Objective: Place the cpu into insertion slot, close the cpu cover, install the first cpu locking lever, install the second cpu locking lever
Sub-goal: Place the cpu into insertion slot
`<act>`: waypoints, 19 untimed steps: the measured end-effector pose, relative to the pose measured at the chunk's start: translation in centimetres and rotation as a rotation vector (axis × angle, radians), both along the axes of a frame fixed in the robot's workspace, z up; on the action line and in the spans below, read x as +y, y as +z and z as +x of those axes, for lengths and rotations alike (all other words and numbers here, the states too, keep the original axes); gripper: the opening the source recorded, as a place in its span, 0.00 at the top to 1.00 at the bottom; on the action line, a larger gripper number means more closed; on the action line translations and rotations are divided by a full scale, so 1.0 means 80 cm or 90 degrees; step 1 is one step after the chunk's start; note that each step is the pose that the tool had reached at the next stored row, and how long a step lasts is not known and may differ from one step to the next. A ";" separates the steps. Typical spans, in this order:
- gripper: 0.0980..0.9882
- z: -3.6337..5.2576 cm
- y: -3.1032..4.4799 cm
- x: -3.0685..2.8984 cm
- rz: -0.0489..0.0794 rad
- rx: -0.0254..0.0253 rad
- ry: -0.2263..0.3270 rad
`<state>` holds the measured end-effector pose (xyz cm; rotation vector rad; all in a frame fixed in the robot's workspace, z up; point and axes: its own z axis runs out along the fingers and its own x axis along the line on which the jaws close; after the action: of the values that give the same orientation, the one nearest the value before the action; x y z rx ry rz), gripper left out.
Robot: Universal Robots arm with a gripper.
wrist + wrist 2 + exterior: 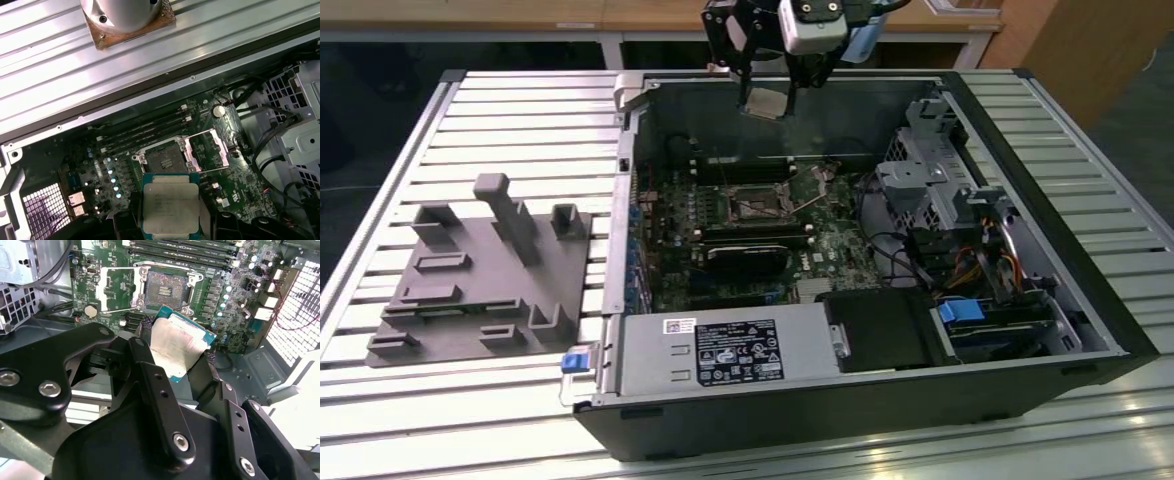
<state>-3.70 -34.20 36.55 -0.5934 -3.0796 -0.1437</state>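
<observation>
My gripper [766,98] is shut on the cpu [765,102], a small square chip with a silvery face, and holds it in the air over the far side of the open computer case. In both wrist views the cpu [177,347] [171,204] sits clamped between the black fingers [146,357]. The insertion slot [755,207] [164,287] [160,157] lies bare on the green board below, well apart from the chip. The cpu cover [116,288] [207,150] is swung open and lies beside the slot.
A silver power supply [720,350] fills the case's near side. A drive cage with cables [947,190] stands at the exterior view's right. Long memory slots [145,130] run beside the socket. A grey fixture block [480,270] rests on the slatted table.
</observation>
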 end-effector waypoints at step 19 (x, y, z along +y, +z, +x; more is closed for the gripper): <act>0.51 0.000 0.0000 0.0000 0.000 0.0000 -0.031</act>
<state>-3.70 -34.20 36.55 -0.6685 -3.0664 -0.1437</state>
